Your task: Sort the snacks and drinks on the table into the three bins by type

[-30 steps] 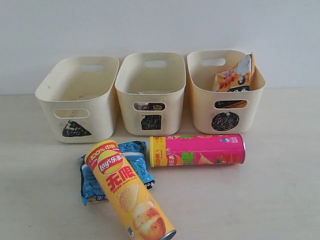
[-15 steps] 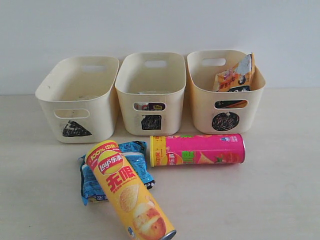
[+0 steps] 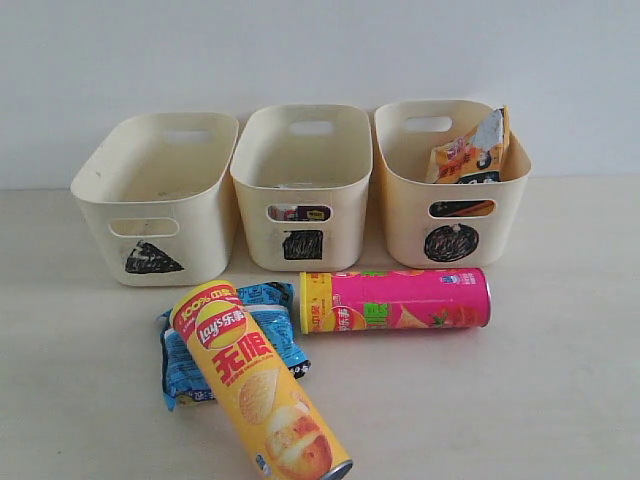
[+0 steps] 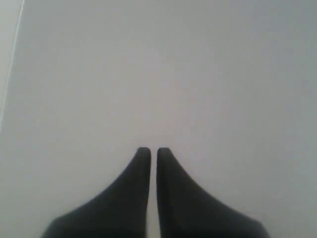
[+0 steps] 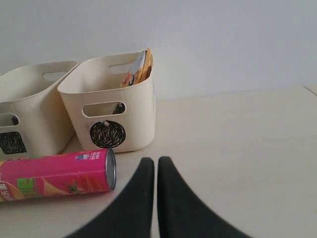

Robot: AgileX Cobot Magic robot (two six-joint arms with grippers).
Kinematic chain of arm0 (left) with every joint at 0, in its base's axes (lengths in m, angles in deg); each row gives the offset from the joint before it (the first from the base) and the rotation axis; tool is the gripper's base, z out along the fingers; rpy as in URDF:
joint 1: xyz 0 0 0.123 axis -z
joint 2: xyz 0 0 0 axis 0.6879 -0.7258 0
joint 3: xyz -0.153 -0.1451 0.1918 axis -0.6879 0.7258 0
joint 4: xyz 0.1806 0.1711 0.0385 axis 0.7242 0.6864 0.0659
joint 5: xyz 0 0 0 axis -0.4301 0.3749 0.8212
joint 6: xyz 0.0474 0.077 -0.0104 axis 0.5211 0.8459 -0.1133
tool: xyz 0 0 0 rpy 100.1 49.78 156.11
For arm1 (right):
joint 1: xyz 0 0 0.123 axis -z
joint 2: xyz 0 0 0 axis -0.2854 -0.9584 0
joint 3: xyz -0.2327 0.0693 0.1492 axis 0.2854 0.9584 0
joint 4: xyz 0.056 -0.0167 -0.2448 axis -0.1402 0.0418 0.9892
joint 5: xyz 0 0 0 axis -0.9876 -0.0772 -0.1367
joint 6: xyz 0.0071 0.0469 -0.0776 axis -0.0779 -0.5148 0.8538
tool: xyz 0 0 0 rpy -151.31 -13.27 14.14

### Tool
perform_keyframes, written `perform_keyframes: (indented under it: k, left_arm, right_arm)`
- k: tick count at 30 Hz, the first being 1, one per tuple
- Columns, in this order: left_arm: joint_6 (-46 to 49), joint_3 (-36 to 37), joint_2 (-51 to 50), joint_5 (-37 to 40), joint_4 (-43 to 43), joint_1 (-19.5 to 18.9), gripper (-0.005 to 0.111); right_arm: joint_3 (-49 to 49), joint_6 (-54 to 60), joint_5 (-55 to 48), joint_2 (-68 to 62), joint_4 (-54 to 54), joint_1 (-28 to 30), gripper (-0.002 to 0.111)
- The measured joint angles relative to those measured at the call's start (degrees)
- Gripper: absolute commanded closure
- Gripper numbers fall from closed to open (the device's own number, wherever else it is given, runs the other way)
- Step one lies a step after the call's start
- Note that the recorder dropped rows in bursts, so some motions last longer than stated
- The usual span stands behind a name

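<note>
Table (image 3: 540, 400): pale beige, faintly wood-grained.
Bins: three cream tubs in a row along the table's far edge. The triangle bin (image 3: 100, 215) is nearest the left edge, the square bin (image 3: 250, 215) is in the middle, and the circle bin (image 3: 400, 225) is nearest the right edge.
Orange-and-black bag (image 3: 468, 152): stands inside the circle bin, its top above the rim.
Pink chip can (image 3: 400, 300): lies on its side just in front of the square and circle bins.
Yellow Lay's chip can (image 3: 258, 385): lies at an angle by the near edge, resting across the blue crinkly packet (image 3: 180, 368).
Left fingers (image 4: 147, 155): narrow, almost touching, holding nothing, over a plain pale surface.
Right fingers (image 5: 149, 166): narrow, holding nothing, well above the table and away from the pink chip can.
</note>
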Motion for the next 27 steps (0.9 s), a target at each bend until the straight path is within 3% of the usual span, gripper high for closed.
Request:
perform_keyframes:
  k: [5, 14, 18, 23, 27]
  left_arm:
    - [14.4, -13.8, -11.6, 19.1, -7.8, 0.6, 0.102]
    - [33.0, -21.4, -28.2, 46.7, -27.7, 6.1, 0.102]
    - [34.3, -21.4, -34.2, 52.0, -32.9, 8.4, 0.102]
    - [32.8, -20.4, -41.4, 52.6, -37.7, 11.4, 0.102]
    - [32.4, -17.5, -46.3, 52.8, -45.7, 11.7, 0.102]
  right_arm:
    - [0.0, -0.3, 0.0, 0.0, 0.0, 0.0, 0.108]
    - [0.0, -0.6, 0.0, 0.0, 0.0, 0.0, 0.108]
    - [0.0, -0.7, -0.1, 0.0, 0.0, 0.0, 0.108]
    - [0.0, -0.7, -0.1, 0.0, -0.1, 0.0, 0.108]
    - [0.0, -0.8, -0.2, 0.0, -0.1, 0.0, 0.108]
